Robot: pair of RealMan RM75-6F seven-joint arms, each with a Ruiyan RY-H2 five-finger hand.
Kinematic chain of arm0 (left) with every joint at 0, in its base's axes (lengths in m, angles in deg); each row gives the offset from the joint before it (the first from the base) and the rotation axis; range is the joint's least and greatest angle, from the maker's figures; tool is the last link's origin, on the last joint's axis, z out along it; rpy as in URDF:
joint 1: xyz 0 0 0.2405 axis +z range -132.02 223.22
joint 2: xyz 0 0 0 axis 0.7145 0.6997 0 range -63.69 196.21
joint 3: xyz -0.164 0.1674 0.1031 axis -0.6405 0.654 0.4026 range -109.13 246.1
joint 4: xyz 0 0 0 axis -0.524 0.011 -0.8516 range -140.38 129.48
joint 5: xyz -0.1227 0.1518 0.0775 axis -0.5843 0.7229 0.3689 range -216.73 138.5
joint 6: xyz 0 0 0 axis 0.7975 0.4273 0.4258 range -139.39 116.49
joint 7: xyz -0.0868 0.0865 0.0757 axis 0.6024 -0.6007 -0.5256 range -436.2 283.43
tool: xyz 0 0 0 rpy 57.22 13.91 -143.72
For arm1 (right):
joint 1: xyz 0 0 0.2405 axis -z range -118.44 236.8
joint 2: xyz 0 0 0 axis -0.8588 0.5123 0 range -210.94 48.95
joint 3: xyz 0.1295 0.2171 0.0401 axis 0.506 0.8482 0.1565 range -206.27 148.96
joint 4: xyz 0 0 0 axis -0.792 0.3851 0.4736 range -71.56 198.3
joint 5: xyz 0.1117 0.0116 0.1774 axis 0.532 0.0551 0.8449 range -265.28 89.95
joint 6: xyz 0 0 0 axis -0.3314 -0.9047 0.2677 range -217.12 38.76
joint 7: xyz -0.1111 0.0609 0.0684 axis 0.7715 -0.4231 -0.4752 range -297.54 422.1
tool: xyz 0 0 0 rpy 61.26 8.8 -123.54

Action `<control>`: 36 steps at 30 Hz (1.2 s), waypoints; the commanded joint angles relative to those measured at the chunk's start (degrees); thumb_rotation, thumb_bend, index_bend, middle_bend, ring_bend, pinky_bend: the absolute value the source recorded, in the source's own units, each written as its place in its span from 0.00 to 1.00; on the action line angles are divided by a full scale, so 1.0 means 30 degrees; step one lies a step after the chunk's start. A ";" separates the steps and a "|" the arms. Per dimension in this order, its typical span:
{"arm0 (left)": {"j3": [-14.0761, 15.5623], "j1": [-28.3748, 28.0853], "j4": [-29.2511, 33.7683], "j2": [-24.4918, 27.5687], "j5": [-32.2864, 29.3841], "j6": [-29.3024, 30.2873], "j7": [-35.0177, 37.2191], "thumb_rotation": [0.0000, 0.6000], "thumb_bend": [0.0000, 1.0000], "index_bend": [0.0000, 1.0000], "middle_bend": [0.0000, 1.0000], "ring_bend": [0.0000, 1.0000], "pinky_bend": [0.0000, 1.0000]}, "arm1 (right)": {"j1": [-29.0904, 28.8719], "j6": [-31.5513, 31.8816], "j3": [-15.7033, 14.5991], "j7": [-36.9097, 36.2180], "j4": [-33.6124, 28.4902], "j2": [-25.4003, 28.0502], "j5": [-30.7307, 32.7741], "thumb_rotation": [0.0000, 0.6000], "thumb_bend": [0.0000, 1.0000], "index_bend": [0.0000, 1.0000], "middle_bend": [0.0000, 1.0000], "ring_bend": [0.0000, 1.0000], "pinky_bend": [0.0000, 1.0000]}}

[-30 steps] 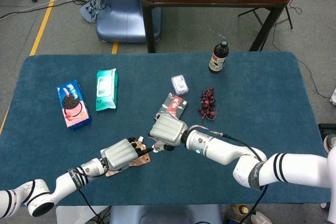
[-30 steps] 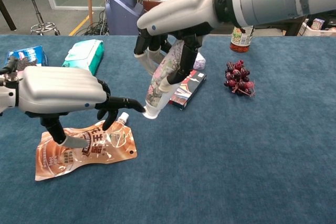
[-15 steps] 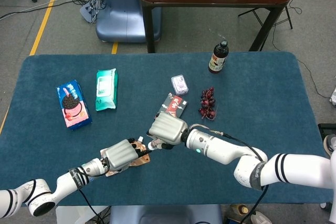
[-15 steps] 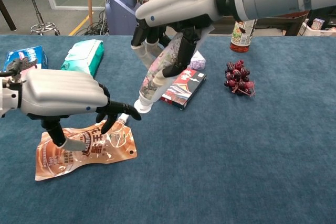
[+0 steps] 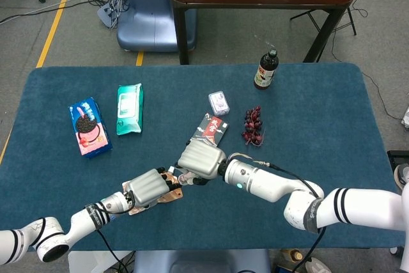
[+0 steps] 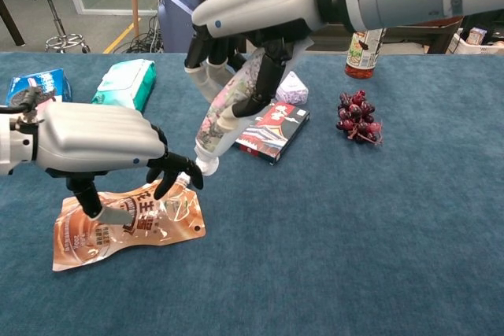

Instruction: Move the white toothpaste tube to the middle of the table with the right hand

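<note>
White toothpaste tube (image 6: 228, 108) is held off the blue table (image 6: 378, 226), tilted with its cap end pointing down and toward the left hand (image 6: 98, 143). Its body is pale, printed with pinkish and green patterning, and it narrows to a small white cap at the low end. The tube is gripped by the right hand (image 6: 252, 25), whose dark fingers (image 6: 264, 76) are wrapped around the upper part. In the head view the tube is almost wholly hidden under the right hand (image 5: 201, 158), so only the cap tip can be made out.

The tube is seen just beside the red-and-black box (image 6: 272, 127), on its left, with the cap hanging above the cloth near the copper-coloured spout pouch (image 6: 130, 226). The left hand is held low over that pouch, fingers curled at its spout; whether the pouch is actually gripped cannot be told. Its dark fingertips (image 6: 185, 175) are seen close to the tube's cap, not clearly touching.

Right of the box, a bunch of dark grapes (image 6: 358, 123) is lying on the cloth.
</note>
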 commanded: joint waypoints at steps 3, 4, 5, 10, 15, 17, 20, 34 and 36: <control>0.0024 0.0012 -0.0019 -0.0048 -0.0014 0.0066 0.0006 1.00 0.26 0.08 0.43 0.40 0.22 | 0.0178 0.0201 0.0209 -0.0517 -0.0195 -0.0021 -0.0384 1.00 0.94 0.82 0.74 0.70 0.38; 0.0025 0.0016 -0.0016 -0.0051 -0.0020 0.0083 0.0013 1.00 0.26 0.08 0.43 0.40 0.22 | 0.0235 0.0294 0.0251 -0.0630 -0.0223 -0.0029 -0.0476 1.00 0.94 0.82 0.74 0.70 0.38; 0.0027 0.0017 -0.0014 -0.0052 -0.0022 0.0095 0.0016 1.00 0.26 0.08 0.43 0.40 0.22 | 0.0292 0.0344 0.0278 -0.0777 -0.0259 -0.0031 -0.0542 1.00 0.93 0.82 0.74 0.70 0.38; 0.0018 -0.0001 0.0003 -0.0071 -0.0034 0.0147 -0.0002 1.00 0.26 0.08 0.43 0.40 0.22 | 0.0551 0.0561 0.0308 -0.1288 -0.0299 -0.0072 -0.1000 1.00 0.93 0.82 0.75 0.71 0.38; 0.0117 0.0073 0.0086 0.0107 -0.0021 0.0251 -0.0091 1.00 0.26 0.08 0.43 0.40 0.22 | 0.1136 0.1185 0.0280 -0.1816 -0.0264 0.0146 -0.1297 1.00 0.93 0.82 0.75 0.71 0.38; 0.0178 0.0137 0.0143 0.0268 -0.0012 0.0323 -0.0132 1.00 0.26 0.08 0.43 0.40 0.22 | 0.1492 0.1566 0.0256 -0.2169 -0.0183 0.0261 -0.1388 1.00 0.93 0.82 0.75 0.71 0.38; 0.0271 0.0272 0.0234 0.0599 -0.0004 0.0487 -0.0151 1.00 0.26 0.08 0.43 0.40 0.22 | 0.2164 0.2311 0.0227 -0.3003 -0.0004 0.0424 -0.1691 1.00 0.92 0.82 0.75 0.71 0.38; 0.0503 0.1362 0.0852 0.2787 -0.0205 0.1819 0.0345 1.00 0.26 0.08 0.43 0.40 0.22 | 0.5064 0.5775 -0.0715 -0.7911 0.3291 -0.1496 -0.4215 1.00 0.61 0.82 0.74 0.69 0.38; 0.0549 0.1536 0.0852 0.3024 -0.0231 0.1981 0.0453 1.00 0.26 0.08 0.43 0.39 0.22 | 0.5260 0.6094 -0.0806 -0.8162 0.3918 -0.2018 -0.4443 1.00 0.55 0.82 0.74 0.69 0.38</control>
